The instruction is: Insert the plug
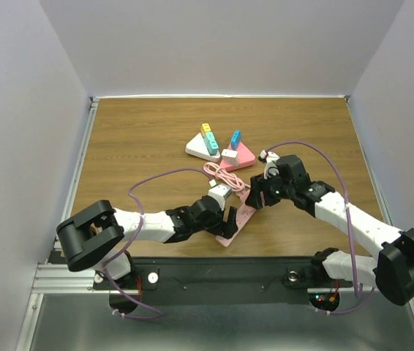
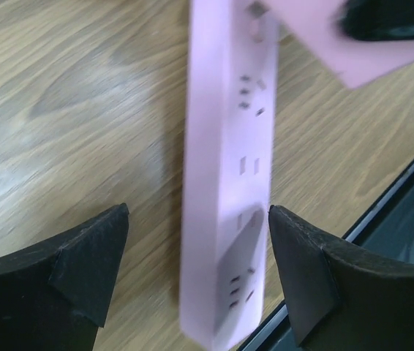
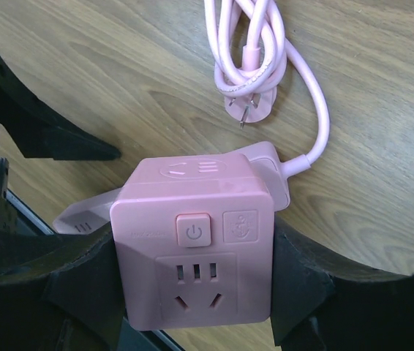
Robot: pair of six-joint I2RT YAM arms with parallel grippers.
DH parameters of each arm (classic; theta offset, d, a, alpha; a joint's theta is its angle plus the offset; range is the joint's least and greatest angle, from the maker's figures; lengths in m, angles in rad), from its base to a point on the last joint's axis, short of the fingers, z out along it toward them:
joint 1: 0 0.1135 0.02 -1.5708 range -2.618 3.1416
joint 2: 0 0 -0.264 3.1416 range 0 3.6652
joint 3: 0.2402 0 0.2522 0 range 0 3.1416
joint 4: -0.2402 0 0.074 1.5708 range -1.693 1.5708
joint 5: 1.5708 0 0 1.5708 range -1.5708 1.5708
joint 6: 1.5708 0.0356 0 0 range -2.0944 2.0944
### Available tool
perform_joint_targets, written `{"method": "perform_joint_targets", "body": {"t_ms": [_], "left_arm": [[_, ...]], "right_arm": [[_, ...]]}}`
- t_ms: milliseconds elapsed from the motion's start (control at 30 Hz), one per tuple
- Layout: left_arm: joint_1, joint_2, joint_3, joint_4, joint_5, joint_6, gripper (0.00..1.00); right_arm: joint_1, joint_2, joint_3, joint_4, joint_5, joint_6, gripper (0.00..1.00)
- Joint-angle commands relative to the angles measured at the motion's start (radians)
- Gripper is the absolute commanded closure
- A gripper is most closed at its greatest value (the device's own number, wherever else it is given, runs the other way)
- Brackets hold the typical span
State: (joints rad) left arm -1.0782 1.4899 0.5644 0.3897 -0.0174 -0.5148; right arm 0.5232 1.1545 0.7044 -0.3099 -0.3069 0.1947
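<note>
A pink cube adapter plug (image 3: pixel 196 248) with a power button and socket holes sits between the black fingers (image 3: pixel 302 285) of my right gripper (image 3: pixel 192 281), which is shut on its sides. Its prongs are hidden underneath. It sits over one end of a long pink power strip (image 2: pixel 225 183), which lies on the wooden table near the front edge (image 1: pixel 235 225). My left gripper (image 2: pixel 198 270) straddles the strip's other end, open, with its right finger (image 2: pixel 309 270) close to the strip's edge and the left finger well apart. In the top view the two grippers (image 1: pixel 227 216) (image 1: pixel 254 196) nearly meet.
The strip's pink cable (image 3: pixel 254 51) lies coiled just beyond it, ending in a three-pin plug (image 3: pixel 240 110). Farther back stand a white triangular adapter (image 1: pixel 202 148) and a pink one (image 1: pixel 238 155) carrying small coloured chargers. The black table rail (image 2: pixel 404 212) runs right beside the strip.
</note>
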Motion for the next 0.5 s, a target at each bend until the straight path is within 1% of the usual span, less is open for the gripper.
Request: {"method": "perform_joint_targets", "body": {"t_ms": [0,67,167,233,300,333,367,433,467], "left_arm": [[0.001,-0.059,-0.066,-0.14,-0.081,-0.053,0.11],[0.003,-0.089,-0.072,-0.134,-0.084,-0.06,0.12],[0.003,-0.082,-0.069,-0.135,-0.076,-0.068,0.14],[0.004,-0.051,-0.06,-0.143,-0.069,-0.079,0.2],[0.003,-0.019,-0.057,-0.144,-0.055,-0.089,0.28],[0.003,-0.01,-0.055,-0.144,-0.053,-0.09,0.28],[0.003,-0.002,-0.054,-0.147,-0.053,-0.096,0.35],[0.004,0.026,-0.049,-0.159,-0.056,-0.109,0.45],[0.003,0.035,-0.046,-0.164,-0.055,-0.111,0.53]], "right_arm": [[-0.003,0.002,0.021,0.02,-0.031,-0.006,0.99],[0.0,0.01,0.021,0.02,-0.031,-0.008,1.0],[0.009,0.03,0.026,0.017,-0.04,-0.012,1.0],[0.012,0.033,0.026,0.017,-0.046,-0.012,1.0],[0.015,0.039,0.027,0.014,-0.058,-0.008,1.0],[0.015,0.039,0.027,0.011,-0.063,-0.008,1.0],[0.018,0.045,0.027,0.009,-0.067,-0.008,1.0],[0.026,0.05,0.029,0.006,-0.077,-0.005,1.0],[0.031,0.048,0.029,0.006,-0.074,-0.003,1.0]]}}
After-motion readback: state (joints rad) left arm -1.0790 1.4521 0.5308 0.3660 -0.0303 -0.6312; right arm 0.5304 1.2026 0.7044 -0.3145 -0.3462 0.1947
